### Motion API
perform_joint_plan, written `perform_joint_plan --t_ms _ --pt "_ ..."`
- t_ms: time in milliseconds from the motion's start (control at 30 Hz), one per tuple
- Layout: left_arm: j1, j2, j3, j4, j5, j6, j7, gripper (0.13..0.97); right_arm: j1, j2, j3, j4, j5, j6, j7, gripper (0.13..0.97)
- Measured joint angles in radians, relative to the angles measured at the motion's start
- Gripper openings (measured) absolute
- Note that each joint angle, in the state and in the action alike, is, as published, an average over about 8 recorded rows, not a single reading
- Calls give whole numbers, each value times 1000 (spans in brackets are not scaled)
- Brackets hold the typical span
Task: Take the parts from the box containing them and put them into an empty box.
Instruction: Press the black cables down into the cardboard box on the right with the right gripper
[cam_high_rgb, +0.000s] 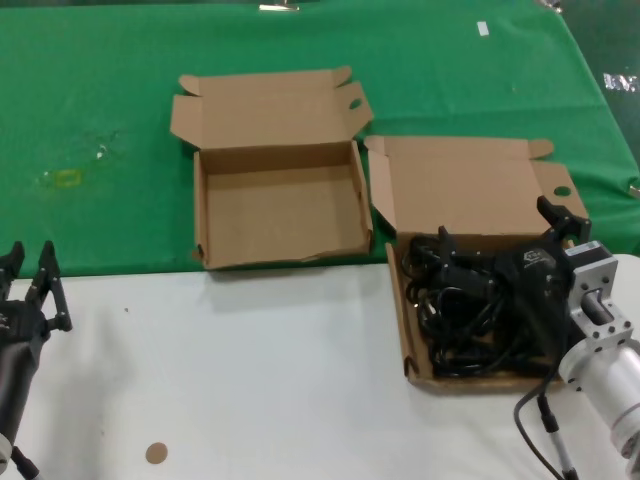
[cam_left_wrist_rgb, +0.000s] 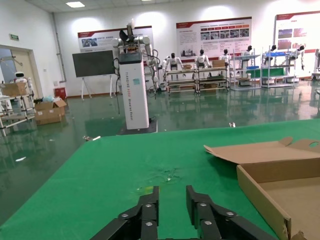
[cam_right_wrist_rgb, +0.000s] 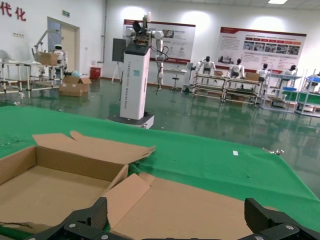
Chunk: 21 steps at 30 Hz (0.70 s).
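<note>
Green cloth (cam_high_rgb: 120, 120) on white table (cam_high_rgb: 250, 380) | right hand (cam_high_rgb: 500, 255) spread, seemingly over parts (cam_high_rgb: 470, 320) | left hand (cam_high_rgb: 30, 270) narrowly parted

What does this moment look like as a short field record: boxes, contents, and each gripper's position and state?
source box: long-trayed cardboard box, on the robot's right, lid up
contents: tangle of black parts in its tray
target box: squarish cardboard box, beside it, tray empty
right gripper: open, over the parts at the source tray
left gripper: narrowly parted, parked at the near left over the white table
transfer: not yet begun
</note>
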<state>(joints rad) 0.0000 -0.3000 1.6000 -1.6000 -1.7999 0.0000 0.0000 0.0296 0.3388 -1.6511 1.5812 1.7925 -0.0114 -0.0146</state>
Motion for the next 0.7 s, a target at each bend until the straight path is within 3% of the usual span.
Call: perform_joint_plan --t_ms 300,533,700 --pt "0 0 0 0 0 0 0 210 13 149 -116 29 93 67 15 966" --pt "0 0 0 0 0 0 0 190 56 317 -235 47 196 108 5 966" --pt "0 0 0 0 0 0 0 155 112 456 -322 52 227 60 25 966"
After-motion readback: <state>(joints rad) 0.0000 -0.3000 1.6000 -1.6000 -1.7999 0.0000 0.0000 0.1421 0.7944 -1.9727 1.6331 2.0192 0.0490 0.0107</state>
